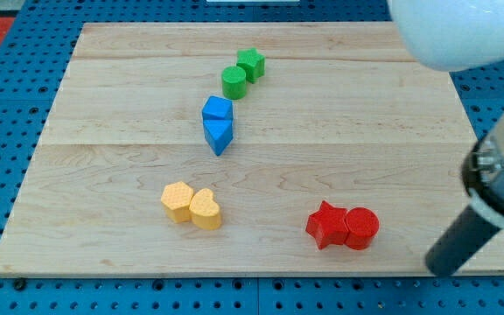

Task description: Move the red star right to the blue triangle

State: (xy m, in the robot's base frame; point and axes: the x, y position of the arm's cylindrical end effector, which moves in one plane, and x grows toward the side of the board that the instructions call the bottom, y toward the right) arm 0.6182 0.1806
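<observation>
The red star (325,224) lies at the view's lower right, touching a red cylinder (361,227) on its right side. The blue triangle (219,134) sits near the board's middle, just below and touching a blue cube-like block (218,109). My tip (436,268) is at the view's lower right, by the board's bottom right corner, to the right of the red cylinder and apart from it. The star is well below and to the right of the blue triangle.
A green cylinder (233,82) and a green star (251,63) sit together above the blue blocks. A yellow hexagon (177,200) and a yellow heart (206,209) touch at the lower left. The wooden board (103,131) rests on a blue pegboard.
</observation>
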